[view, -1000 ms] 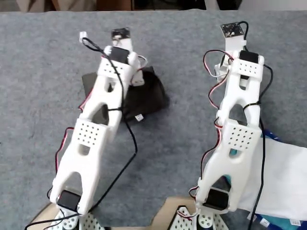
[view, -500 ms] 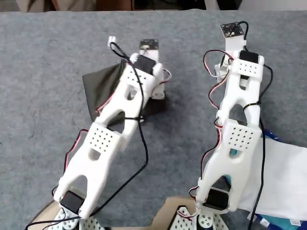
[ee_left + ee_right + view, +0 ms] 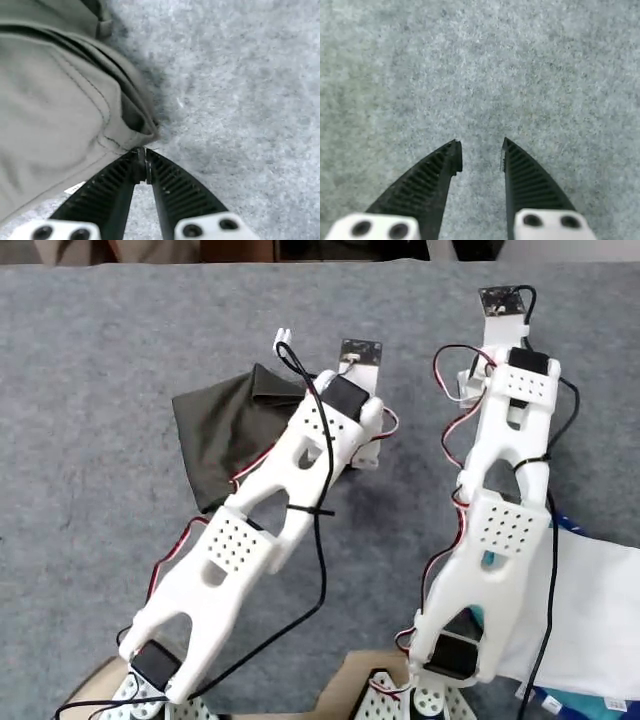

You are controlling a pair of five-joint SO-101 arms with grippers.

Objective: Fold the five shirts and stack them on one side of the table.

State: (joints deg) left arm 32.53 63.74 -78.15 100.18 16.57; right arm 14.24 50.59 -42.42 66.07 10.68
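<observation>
High view: two arms on the grey counter (image 3: 90, 330), both stretched toward the far side. Left arm (image 3: 300, 455) angles right, right arm (image 3: 505, 470) runs nearly straight out.

Cloth count: three pieces.
- 1 dark olive shirt (image 3: 220, 430), far left of centre, lying flat and partly folded. Its right edge runs under the left arm's wrist.
- 1 white shirt (image 3: 600, 610), near right corner, flat, partly under the right arm.
- 1 teal cloth (image 3: 580, 703), just a strip of it poking out from under the white one at the near edge.

Olive shirt is well apart from the white/teal pile.

Left pincer (image 3: 141, 156): both fingers pressed together, tips right at the olive shirt's (image 3: 55, 100) hem, touching it where a folded lip of fabric sticks out. Can't tell if any cloth is actually caught between the tips. One small white tag (image 3: 75, 189) on the shirt, just beside one finger. Bare counter (image 3: 240, 75) on the other side of the pincer.

Right pincer (image 3: 480, 149): two fingers spread apart, nothing between them, low over bare counter (image 3: 470, 60), far right.
</observation>
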